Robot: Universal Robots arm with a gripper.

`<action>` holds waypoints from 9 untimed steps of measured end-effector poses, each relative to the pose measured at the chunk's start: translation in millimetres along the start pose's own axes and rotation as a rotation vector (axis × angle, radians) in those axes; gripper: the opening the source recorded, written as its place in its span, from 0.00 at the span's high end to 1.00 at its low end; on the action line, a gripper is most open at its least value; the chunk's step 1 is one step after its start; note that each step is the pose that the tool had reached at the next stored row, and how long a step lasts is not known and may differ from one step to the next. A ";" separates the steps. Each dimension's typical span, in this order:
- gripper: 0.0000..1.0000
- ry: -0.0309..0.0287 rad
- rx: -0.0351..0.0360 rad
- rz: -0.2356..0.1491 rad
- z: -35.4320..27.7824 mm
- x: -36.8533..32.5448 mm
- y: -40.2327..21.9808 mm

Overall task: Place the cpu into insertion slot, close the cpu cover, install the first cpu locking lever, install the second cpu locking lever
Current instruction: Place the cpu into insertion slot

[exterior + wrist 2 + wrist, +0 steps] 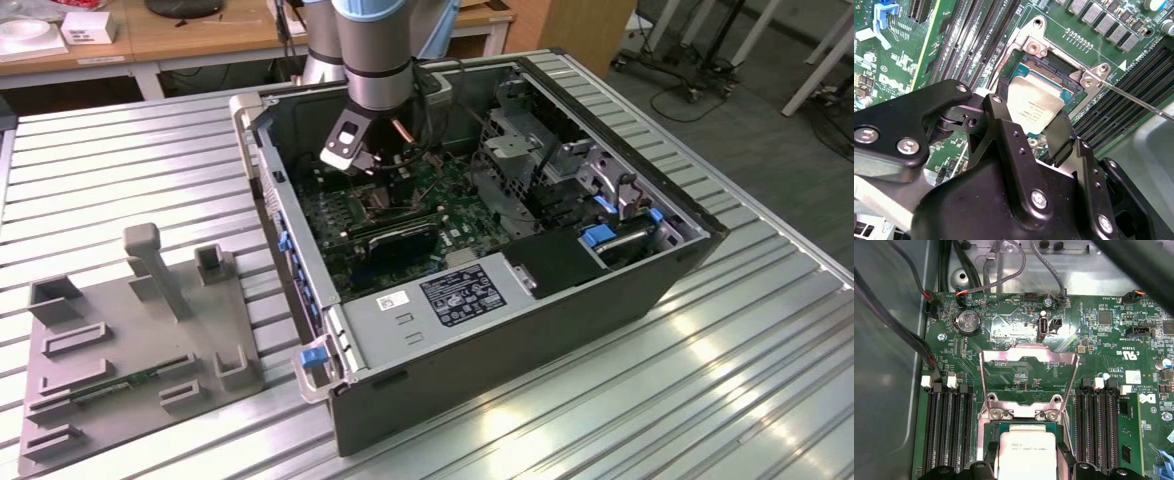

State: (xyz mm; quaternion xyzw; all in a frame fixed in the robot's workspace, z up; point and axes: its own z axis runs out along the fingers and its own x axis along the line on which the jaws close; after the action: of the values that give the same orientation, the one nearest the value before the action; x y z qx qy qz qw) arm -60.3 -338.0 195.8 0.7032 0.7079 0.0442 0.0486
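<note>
My gripper (1029,114) is shut on the cpu (1035,107), a small silver-tan square held by two opposite edges between the black fingers (1059,132). The chip hangs just over the insertion slot (1051,72), whose dark centre and metal rim show past its far edge. In the first wrist view the cpu (1026,452) sits between the fingertips (983,467), with the slot (1024,426) beyond it. The cpu cover (1029,355) stands swung open behind the slot. A thin locking lever (1139,100) sticks out beside the socket. In the exterior view the gripper (363,165) reaches down into the open computer case (534,290).
Long black memory slots (949,425) flank the socket on both sides (1099,425). Cables (1004,260) run along the case wall past the board. A drive cage (527,150) stands at the exterior view's right of the arm. A grey fixture plate (134,330) lies outside the case.
</note>
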 end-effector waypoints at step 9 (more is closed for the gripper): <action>0.46 0.0008 -0.0005 0.000 0.2 0.8 -1.7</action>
State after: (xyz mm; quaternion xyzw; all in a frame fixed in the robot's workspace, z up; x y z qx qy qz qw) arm -61.9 -337.1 195.4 0.7032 0.7080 0.0447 0.0485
